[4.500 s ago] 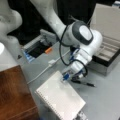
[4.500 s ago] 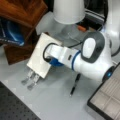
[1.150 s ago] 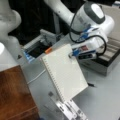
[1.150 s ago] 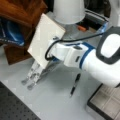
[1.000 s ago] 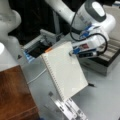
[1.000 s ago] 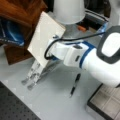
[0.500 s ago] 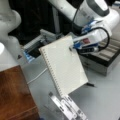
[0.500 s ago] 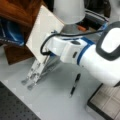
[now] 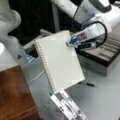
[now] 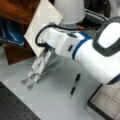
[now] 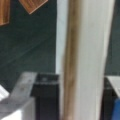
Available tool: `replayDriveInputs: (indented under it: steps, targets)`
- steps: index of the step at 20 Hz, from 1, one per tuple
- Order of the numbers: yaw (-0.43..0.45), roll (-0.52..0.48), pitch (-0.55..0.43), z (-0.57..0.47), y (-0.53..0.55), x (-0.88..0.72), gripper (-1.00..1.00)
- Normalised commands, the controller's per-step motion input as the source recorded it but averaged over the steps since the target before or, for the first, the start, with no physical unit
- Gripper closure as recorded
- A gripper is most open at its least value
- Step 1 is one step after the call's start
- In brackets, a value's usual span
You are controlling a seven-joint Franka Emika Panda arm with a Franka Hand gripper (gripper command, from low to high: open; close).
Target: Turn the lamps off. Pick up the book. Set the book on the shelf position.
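The book (image 9: 60, 62), a white spiral-bound notebook, hangs tilted in the air above the table in both front views, its coil along the lower left edge. My gripper (image 9: 71, 42) is shut on its upper right edge. In a front view the book (image 10: 42, 25) sits in front of the reddish-brown shelf position (image 10: 15, 10), with my gripper (image 10: 46, 47) at its lower edge. The shelf position (image 9: 15, 95) also fills a front view's bottom left. The wrist view shows the book (image 11: 85, 60) edge-on between dark fingers (image 11: 46, 97). I cannot make out the lamps.
A metal stand (image 9: 66, 105) lies on the table under the book. A black pen (image 10: 75, 85) lies beside it. The grey compartment case (image 9: 105, 57) stands at a front view's right. A white rounded body (image 9: 7, 30) stands at the left.
The book has left the metal stand and risen, tilting, up and toward the wooden cabinet with my gripper shut on it.
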Motion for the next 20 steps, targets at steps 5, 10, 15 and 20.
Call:
replayDriveInputs:
  steps: [5,10,15,20]
  targets:
    - [-0.339,0.078,0.093,0.27,-0.04,0.06,1.0]
    - [-0.283,0.09,0.076,0.23,-0.07,-0.02,1.0]
    - [-0.194,0.1,0.09,0.27,-0.13,-0.17,1.0]
    - [-0.089,0.127,0.084,0.28,-0.2,-0.31,1.0]
